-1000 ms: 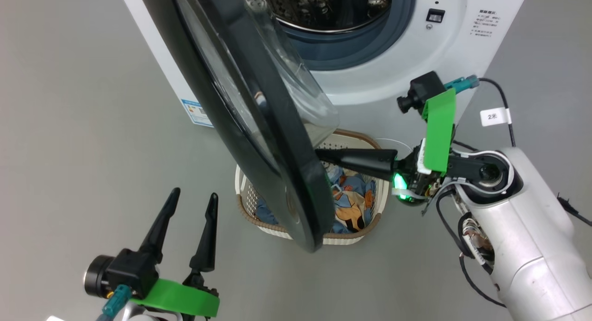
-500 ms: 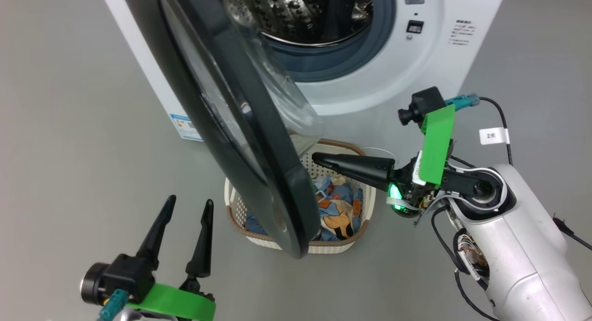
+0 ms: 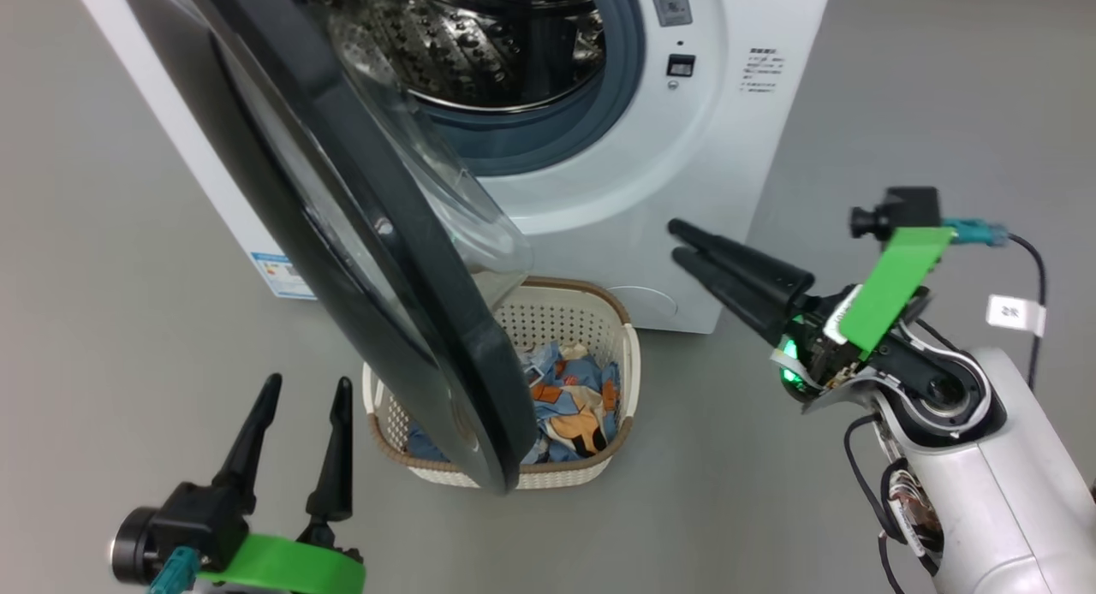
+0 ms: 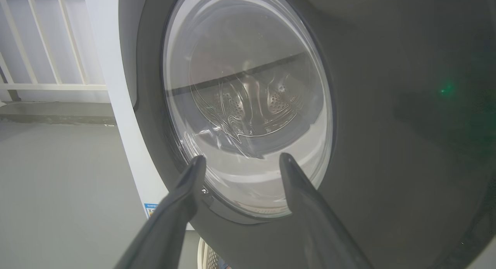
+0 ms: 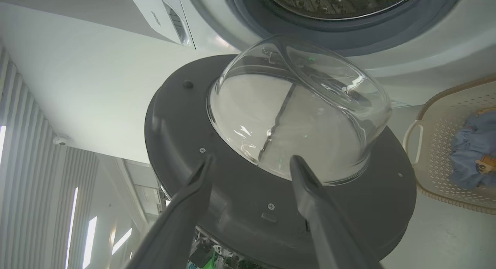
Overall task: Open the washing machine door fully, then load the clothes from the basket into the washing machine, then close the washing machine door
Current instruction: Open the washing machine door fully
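Withdrawing right gripper (image 3: 678,242): fingers spread, empty, right of centre, aimed at the door's inner side without touching it.
Left gripper (image 3: 308,382): spread, empty, lower left, facing the door's outer glass.
Washing machine door (image 3: 385,260): partway open, slanting from upper left to centre, overhanging the basket.
Basket (image 3: 548,316): lower centre, before the washing machine (image 3: 685,175).
Clothes (image 3: 572,406): heaped in the basket.
Progress: door opening looks unfinished; loading and closing remain.

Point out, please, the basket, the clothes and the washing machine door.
basket (image 3: 548,320), head view, perforated back wall.
clothes (image 3: 574,412), head view, orange bear print.
washing machine door (image 3: 411,294), head view, black rim.
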